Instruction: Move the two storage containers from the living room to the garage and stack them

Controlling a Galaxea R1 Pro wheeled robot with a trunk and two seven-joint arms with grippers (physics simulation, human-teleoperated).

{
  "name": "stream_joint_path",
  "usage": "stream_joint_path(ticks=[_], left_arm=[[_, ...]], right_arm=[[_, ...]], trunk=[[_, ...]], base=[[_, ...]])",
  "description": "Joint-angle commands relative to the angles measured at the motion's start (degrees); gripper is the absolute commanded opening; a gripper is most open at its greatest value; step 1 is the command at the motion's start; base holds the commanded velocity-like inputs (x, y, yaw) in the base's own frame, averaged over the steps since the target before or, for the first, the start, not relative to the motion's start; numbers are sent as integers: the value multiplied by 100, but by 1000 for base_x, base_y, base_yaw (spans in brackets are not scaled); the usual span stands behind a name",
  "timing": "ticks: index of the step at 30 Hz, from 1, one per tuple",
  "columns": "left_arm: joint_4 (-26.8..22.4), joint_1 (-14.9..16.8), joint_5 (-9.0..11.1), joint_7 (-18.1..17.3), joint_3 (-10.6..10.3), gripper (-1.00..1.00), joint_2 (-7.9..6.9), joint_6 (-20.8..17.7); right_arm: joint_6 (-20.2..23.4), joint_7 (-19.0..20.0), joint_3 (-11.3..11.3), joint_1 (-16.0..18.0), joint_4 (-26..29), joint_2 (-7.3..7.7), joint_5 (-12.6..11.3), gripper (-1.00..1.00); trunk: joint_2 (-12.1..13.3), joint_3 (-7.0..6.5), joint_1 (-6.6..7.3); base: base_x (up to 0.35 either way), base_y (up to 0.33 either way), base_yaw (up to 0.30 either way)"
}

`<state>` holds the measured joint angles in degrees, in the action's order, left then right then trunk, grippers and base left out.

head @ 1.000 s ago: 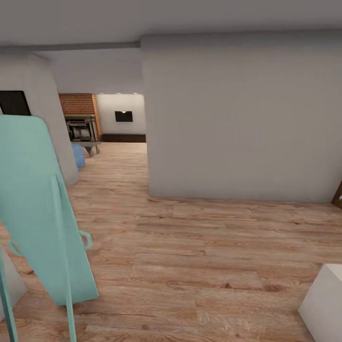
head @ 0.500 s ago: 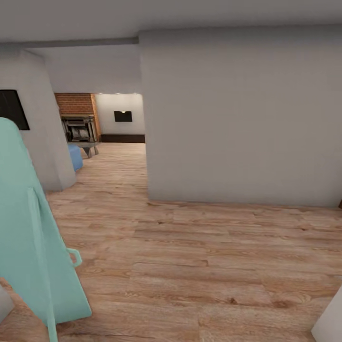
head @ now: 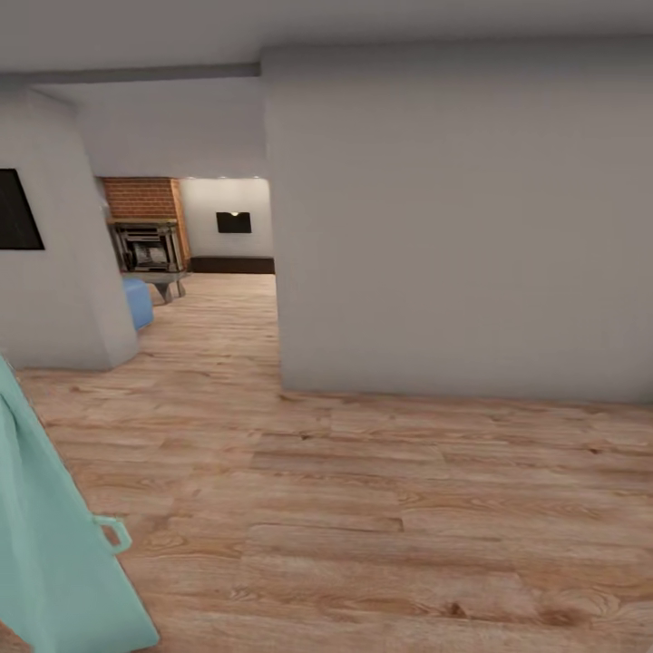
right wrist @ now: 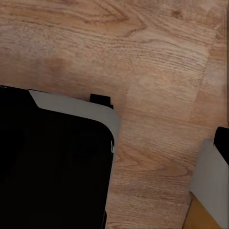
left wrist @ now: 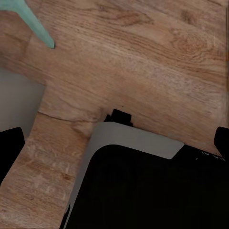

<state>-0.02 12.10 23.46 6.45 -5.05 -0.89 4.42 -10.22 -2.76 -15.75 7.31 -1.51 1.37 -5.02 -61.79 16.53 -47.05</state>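
Hallway | wood-plank floor (head: pixel 381 508) – brick fireplace (head: pixel 145 222) far off | tool state – both arms – cannot tell

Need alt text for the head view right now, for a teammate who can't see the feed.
A grey wall stands ahead on light wood-plank floor, with an opening beside it showing a distant brick fireplace. A tilted teal panel leans in the near corner.

Black rounded base (left wrist: pixel 143 191) with pale grey rim, small black tab, dark claw fingertips (left wrist: pixel 9 143)
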Motion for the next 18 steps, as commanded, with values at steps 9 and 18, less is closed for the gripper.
stream_joint_path(ticks=[9,18], left_arm=[[2,3,46,22,-49,100,1,16],[-1,3,47,23,-49,100,1,15]], right_arm=[[-48,-5,-56,7,-16,-2,-52,100],[-50,-5,-53,7,-16,-5,-60,100]], trunk=[[-4,7,-4],[-4,7,-4]], base=[[322,0,0],[322,0,0]])
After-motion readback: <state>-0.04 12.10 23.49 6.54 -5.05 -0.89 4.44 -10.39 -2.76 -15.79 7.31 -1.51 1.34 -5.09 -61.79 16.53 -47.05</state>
